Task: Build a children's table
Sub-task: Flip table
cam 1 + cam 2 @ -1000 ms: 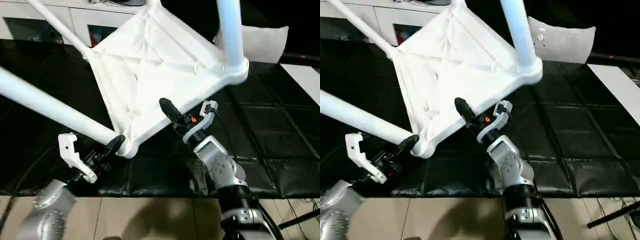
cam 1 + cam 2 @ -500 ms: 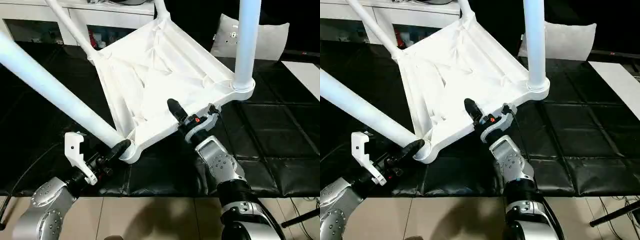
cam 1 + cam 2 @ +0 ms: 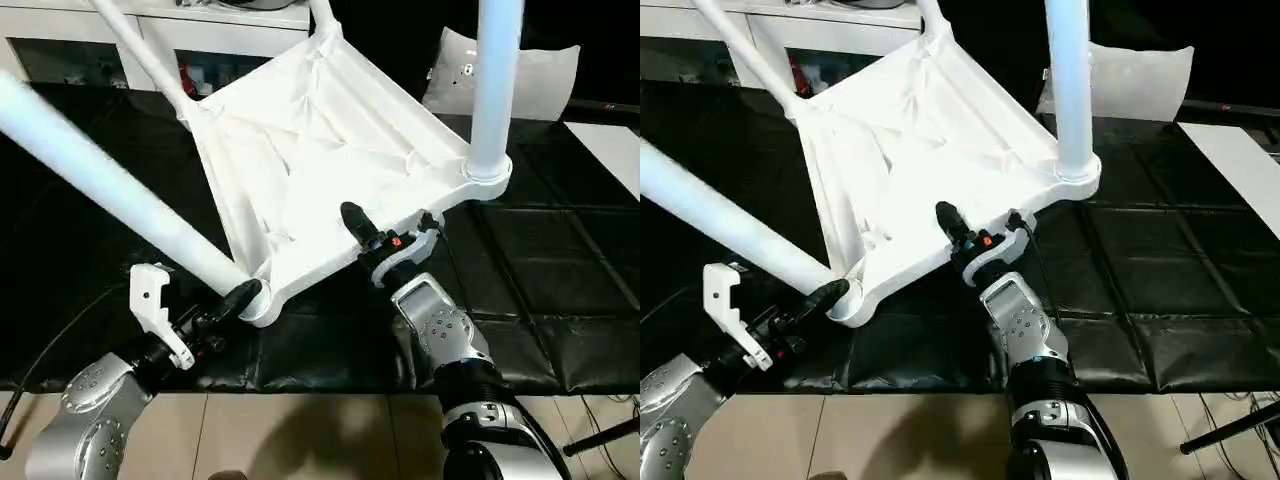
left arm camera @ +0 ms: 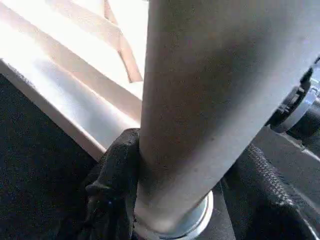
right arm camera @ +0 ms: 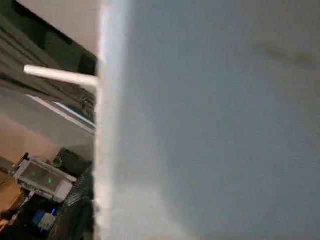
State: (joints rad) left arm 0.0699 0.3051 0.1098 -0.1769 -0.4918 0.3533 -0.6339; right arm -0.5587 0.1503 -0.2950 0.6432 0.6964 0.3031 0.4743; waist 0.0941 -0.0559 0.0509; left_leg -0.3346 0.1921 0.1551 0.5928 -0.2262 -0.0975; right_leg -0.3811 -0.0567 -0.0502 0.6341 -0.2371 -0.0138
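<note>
Black quilted work table (image 3: 560, 300) bears my upturned white plastic children's table (image 3: 310, 150), legs up, braced for assembly: left gripper (image 3: 236, 296) pinching the near leg's (image 3: 110, 185) base, right gripper (image 3: 385, 240) clamping its rim.

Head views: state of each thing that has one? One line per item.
children's table: upside down, tilted, ribbed underside showing.
legs: four seated in corner sockets.
left gripper: fingers closed around the near-left leg at its socket.
right gripper: at the tabletop's near edge, one finger over the rim; grip not clear.
work table: black-covered, beneath the children's table.
</note>
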